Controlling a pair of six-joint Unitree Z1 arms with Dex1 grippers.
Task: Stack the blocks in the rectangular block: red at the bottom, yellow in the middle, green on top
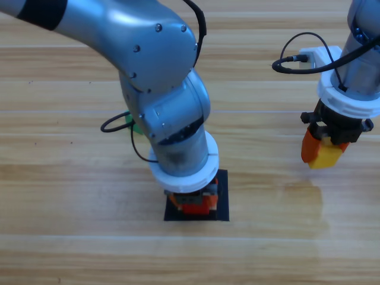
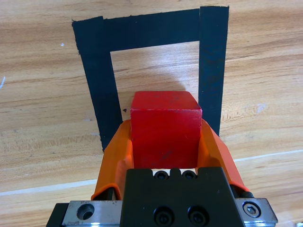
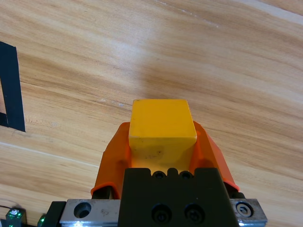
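Note:
My left gripper (image 1: 191,203) is shut on the red cube (image 2: 165,128) and holds it over the black-tape rectangle (image 2: 97,71); whether the cube touches the wood I cannot tell. In the high view the red cube (image 1: 191,208) shows only partly under the left wrist, inside the rectangle (image 1: 223,196). My right gripper (image 1: 320,155) hangs above the table at the right, shut on the yellow cube (image 1: 325,157), which fills the middle of the right wrist view (image 3: 162,126). A sliver of the green cube (image 1: 136,126) peeks out behind the left arm.
The left arm's bulk covers the upper middle of the table and most of the taped rectangle. A black cable (image 1: 116,123) loops beside the green cube. Bare wood lies between the two grippers and along the front edge.

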